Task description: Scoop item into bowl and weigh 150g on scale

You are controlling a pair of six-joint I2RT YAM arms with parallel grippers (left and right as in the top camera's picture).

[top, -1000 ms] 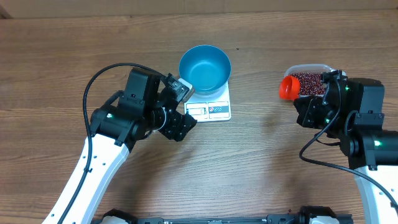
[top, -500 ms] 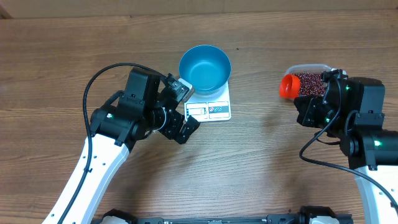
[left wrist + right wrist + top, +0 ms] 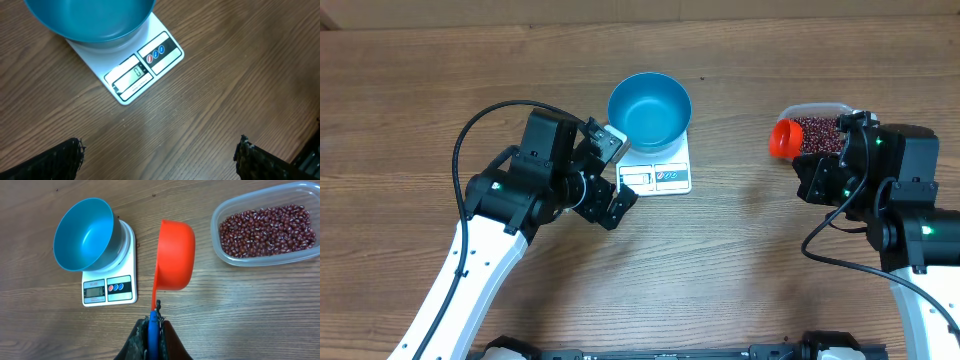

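Note:
The empty blue bowl (image 3: 649, 108) (image 3: 90, 20) (image 3: 82, 235) stands on the white scale (image 3: 658, 178) (image 3: 145, 70) (image 3: 109, 287). My left gripper (image 3: 620, 203) (image 3: 159, 150) is open just in front of the scale's left corner, with only bare table between its fingers. My right gripper (image 3: 154, 325) is shut on the blue handle of an orange-red scoop (image 3: 175, 255) (image 3: 782, 140). The scoop is empty, turned on its side, and hangs between the scale and the clear tub (image 3: 220, 245) (image 3: 817, 108). Dark red-brown beans (image 3: 270, 227) (image 3: 815, 132) fill the tub's bottom.
The scale's display (image 3: 134, 74) and buttons (image 3: 156, 54) face the front edge. The right arm's body (image 3: 900, 190) covers the tub's right part in the overhead view. Bare wooden table (image 3: 740, 260) lies all around.
The left gripper's jaws have spread wider since a second ago. The right arm and the scoop have not moved.

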